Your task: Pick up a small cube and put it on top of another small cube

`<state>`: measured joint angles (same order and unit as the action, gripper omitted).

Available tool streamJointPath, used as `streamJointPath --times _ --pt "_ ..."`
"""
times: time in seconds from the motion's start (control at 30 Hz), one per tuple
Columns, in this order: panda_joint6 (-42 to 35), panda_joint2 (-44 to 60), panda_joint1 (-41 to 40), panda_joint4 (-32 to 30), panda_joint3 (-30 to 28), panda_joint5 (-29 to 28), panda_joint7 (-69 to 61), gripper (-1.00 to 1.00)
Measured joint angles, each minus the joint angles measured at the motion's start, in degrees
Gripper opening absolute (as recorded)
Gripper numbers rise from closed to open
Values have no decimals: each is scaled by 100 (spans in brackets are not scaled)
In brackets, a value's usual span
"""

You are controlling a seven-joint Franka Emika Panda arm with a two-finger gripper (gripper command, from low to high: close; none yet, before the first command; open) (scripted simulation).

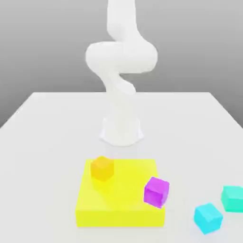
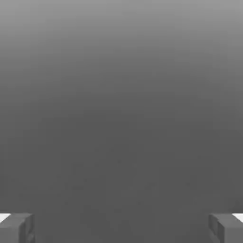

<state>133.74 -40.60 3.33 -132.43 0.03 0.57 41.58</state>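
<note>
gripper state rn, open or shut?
Open: in the hand view the gripper has its two fingers far apart, nothing between them.

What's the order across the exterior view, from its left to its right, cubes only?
Orange cube → purple cube → cyan cube → green cube, which is cut off by the exterior view's right edge.

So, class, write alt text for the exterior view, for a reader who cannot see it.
Orange and purple cubes sit on a flat yellow block, cyan and turquoise cubes beside it on a white table, a white robot arm behind.
</note>
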Motion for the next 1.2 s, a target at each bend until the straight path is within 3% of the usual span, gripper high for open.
streamJointPath --times 0.57,0.87,1.03,1.07,1.2 --pt "1338 3565 1829 -439 596 205 -2769 0" --pt "2039 5454 2605 -662 926 -547 -3595 0" --pt "2778 6493 2883 -508 684 -951 -3432 0" --pt "2876 6617 2915 -484 645 -989 -3406 -100" --pt "2868 6617 2914 -483 646 -992 -3402 -100"
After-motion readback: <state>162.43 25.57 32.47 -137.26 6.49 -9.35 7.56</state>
